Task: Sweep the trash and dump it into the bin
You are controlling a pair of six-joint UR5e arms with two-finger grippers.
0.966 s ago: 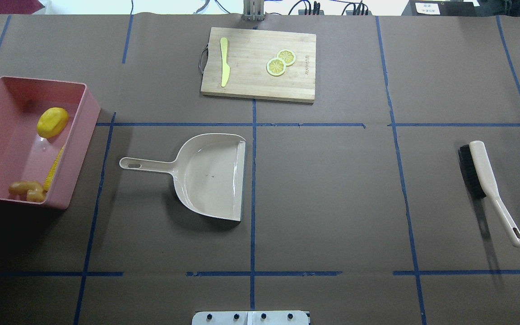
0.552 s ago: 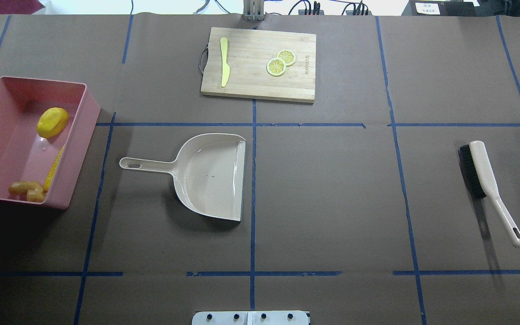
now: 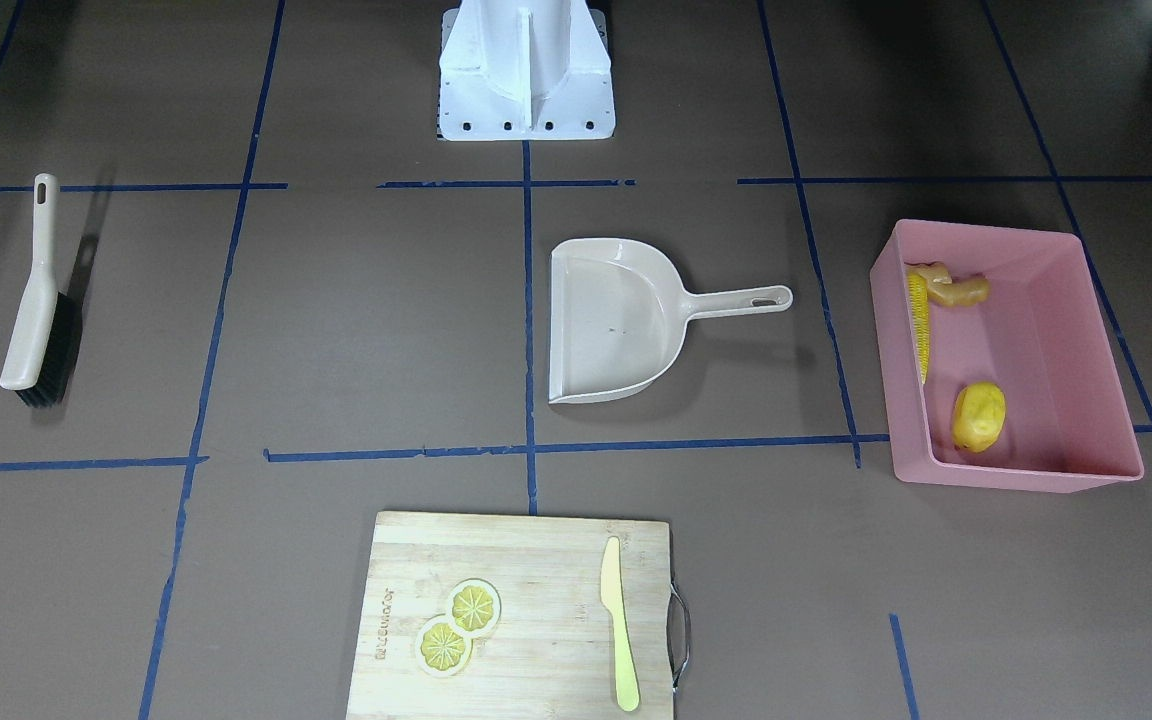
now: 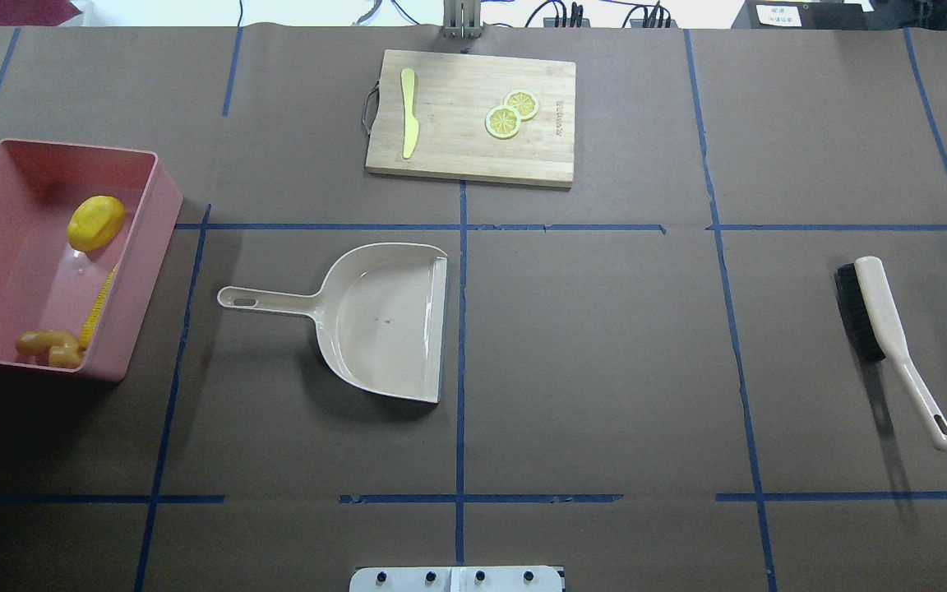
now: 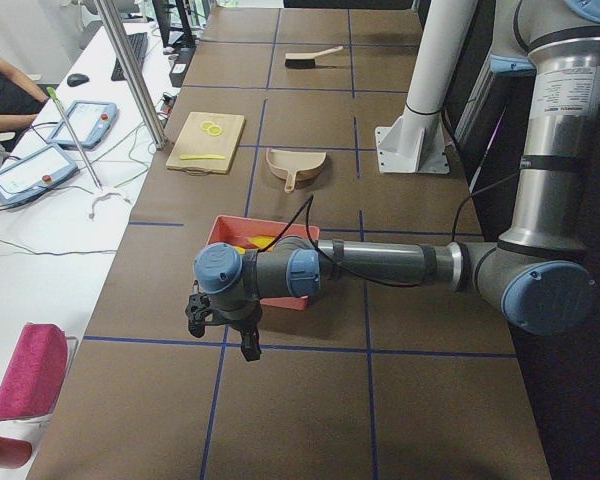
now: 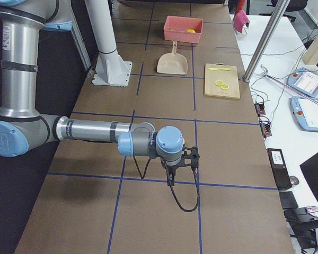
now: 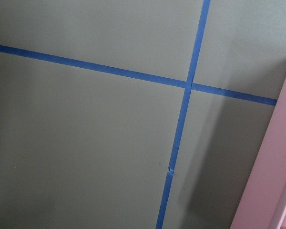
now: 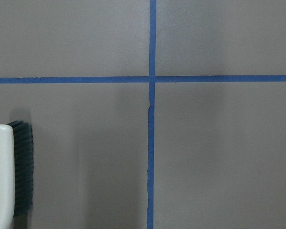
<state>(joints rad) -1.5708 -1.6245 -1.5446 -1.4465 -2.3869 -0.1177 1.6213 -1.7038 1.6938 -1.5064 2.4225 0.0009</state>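
Observation:
The pink bin [image 4: 163, 205] stands at the table's left side. Inside it lie the yellow corn cob [image 4: 98, 306], the rounded yellow lump [image 4: 96, 222] and the tan ginger root [image 4: 50, 345]. The front-facing view shows the same bin [image 3: 1036, 330] with the corn cob [image 3: 921, 325], lump [image 3: 979, 416] and ginger root [image 3: 951, 288]. My left gripper [image 5: 223, 338] hangs above the table just off the bin's outer end, and my right gripper [image 6: 181, 165] hangs above the table's opposite end. Both are open. The bin's wall [image 7: 271, 181] edges the left wrist view.
An empty beige dustpan [image 4: 383, 321] lies mid-table, handle toward the bin. A beige brush [image 4: 884, 329] lies at the right, also in the right wrist view [image 8: 7, 171]. A wooden cutting board [image 4: 473, 148] at the back holds a knife [image 4: 409, 111] and lemon slices [image 4: 511, 113].

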